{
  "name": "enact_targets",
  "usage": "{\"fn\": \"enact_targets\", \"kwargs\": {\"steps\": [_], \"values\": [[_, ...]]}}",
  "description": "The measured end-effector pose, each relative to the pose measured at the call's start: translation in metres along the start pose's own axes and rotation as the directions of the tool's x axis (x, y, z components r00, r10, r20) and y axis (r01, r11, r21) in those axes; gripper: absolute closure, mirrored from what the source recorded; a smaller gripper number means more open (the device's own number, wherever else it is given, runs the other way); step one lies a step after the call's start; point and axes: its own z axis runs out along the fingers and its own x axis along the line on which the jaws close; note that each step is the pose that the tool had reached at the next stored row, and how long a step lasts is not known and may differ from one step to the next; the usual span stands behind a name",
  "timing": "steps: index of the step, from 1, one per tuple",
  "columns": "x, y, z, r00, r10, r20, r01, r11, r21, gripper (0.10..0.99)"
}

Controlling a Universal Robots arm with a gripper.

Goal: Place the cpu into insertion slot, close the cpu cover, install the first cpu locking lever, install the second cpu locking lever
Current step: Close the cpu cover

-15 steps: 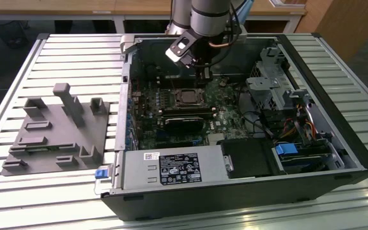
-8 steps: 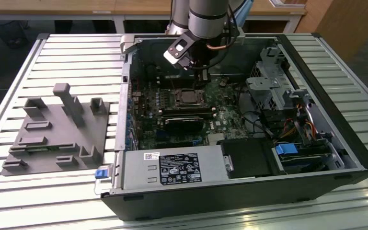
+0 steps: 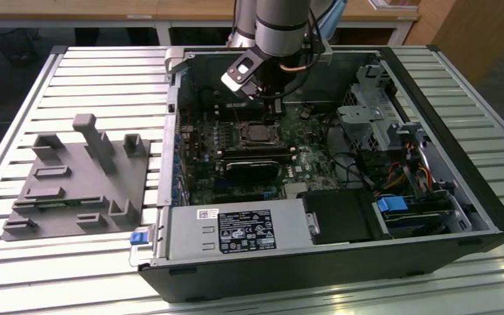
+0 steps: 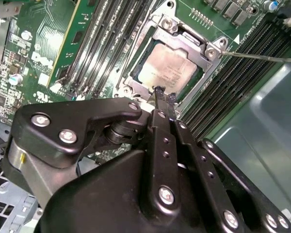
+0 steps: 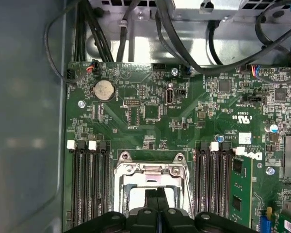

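Silvery cpu, print illegible, near gripper

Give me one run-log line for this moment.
gripper: shut, close above cpu | cpu: seated, cpu cover down around it | locking lever: sticking out, not latched

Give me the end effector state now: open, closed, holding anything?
Single end effector: closed, fingertips together at the edge of the cpu cover, nothing visibly held.
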Motion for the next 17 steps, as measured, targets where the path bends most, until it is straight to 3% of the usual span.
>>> {"fn": "enact_targets", "kwargs": {"steps": [7,14,17], "values": [[-0.0004,-0.0044,0.0067,1.0000,-0.001,-0.0001,0.001,1.0000,0.000,0.980],[-0.0004,-0.0190,0.0103,1.0000,-0.005,-0.0001,0.005,1.0000,0.000,0.980],[-0.0004,-0.0208,0.0117,1.0000,-0.005,-0.0003,0.005,1.0000,0.000,0.980]]}}
